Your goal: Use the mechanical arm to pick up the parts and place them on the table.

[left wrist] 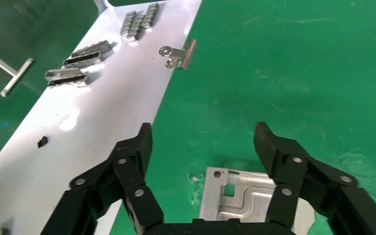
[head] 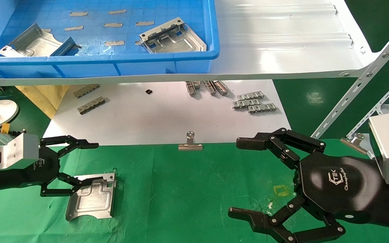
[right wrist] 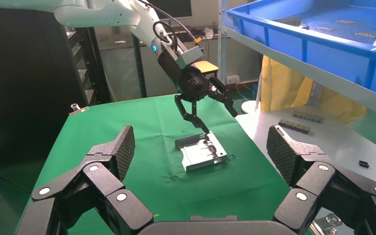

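Currently the left gripper (head: 83,168) is spread wide over one part (head: 92,195), which lies flat on the table (head: 187,189) well below the fingertips; they are not touching it. No grip is held, so the plate looks released, judged from its resting pose. Two more parts (head: 172,37) are seen in the blue tray (head: 167,65), up and away on the shelf. The right gripper (head: 248,182) is parked wide open, empty, well apart.

2 blk riveted hands (head: 245,177), hex palms w/ white logo.
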`<state>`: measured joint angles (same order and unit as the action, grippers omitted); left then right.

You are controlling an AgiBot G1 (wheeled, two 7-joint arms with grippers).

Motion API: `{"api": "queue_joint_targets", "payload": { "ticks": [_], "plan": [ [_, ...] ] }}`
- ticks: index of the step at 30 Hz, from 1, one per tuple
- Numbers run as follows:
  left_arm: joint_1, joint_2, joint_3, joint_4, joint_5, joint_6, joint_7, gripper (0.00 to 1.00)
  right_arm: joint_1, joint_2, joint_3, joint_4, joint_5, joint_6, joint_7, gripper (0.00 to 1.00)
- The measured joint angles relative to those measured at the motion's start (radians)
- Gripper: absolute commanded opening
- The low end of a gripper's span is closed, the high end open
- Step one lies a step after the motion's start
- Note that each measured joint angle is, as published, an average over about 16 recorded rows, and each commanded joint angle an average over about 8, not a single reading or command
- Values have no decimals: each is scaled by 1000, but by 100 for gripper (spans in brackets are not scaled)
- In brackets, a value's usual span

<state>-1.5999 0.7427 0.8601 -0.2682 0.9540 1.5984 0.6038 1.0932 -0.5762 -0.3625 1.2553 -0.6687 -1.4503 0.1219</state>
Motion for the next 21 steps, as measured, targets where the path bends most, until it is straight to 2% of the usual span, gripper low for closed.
{"api": "queue_joint_targets", "payload": {
  "ticks": [9,21],
  "plan": [
    [30,-6,-34,-61,-7,-7,-41,100,0,0,0,0,0,0,0,100],
    [128,-31,-142,-250,-50,-26,-189,100,0,0,0,0,0,0,0,100]
  ]
}}
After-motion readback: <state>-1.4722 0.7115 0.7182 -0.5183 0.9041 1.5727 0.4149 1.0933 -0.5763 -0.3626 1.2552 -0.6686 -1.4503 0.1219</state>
